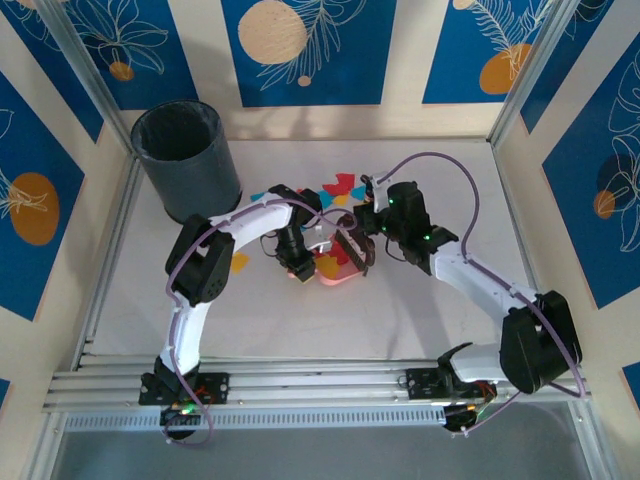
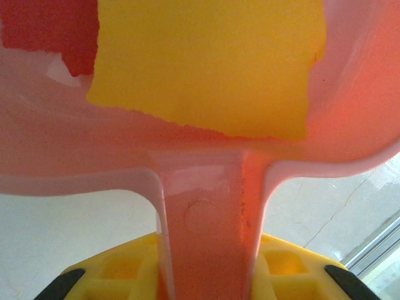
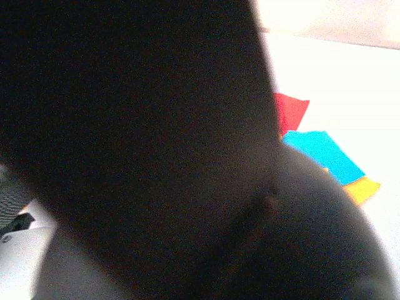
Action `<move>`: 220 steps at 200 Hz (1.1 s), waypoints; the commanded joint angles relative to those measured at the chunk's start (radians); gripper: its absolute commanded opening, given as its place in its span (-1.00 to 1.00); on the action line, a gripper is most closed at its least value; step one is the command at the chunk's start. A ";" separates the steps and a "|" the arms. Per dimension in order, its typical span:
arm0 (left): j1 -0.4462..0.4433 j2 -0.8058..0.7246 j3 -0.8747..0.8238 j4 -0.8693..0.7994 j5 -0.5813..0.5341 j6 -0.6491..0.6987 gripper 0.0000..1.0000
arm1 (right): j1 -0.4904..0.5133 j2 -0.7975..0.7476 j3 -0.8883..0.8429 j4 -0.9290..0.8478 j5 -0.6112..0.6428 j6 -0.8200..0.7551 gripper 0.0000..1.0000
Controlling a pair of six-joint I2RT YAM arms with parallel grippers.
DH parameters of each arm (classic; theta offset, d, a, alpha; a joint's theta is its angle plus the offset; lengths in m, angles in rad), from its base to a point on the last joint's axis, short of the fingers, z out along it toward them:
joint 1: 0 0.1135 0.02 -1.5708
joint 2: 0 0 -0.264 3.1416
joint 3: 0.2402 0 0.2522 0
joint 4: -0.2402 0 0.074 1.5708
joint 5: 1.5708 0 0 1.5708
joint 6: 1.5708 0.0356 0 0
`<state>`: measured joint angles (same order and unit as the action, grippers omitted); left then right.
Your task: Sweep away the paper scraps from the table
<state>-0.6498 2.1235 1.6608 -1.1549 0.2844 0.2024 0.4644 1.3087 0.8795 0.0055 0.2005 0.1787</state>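
Red, yellow and cyan paper scraps (image 1: 340, 187) lie clustered flat on the pale table (image 1: 300, 320).

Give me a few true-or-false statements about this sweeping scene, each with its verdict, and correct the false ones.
1. The left gripper grips the handle of the pink dustpan. True.
2. The pink dustpan is empty. False: a yellow scrap and a red scrap lie in it.
3. Loose paper scraps lie on the table beyond the dustpan. True.
4. The dark bin stands at the table's far right corner. False: it stands at the far left corner.
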 commanded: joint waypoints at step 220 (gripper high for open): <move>0.087 -0.498 -0.212 0.224 0.103 -0.099 -1.00 | -0.061 -0.235 -0.114 -0.061 0.166 0.004 -1.00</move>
<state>-0.5999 1.6947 1.4570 -0.9352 0.3424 0.1291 0.4110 1.0958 0.7734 -0.0765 0.3702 0.1925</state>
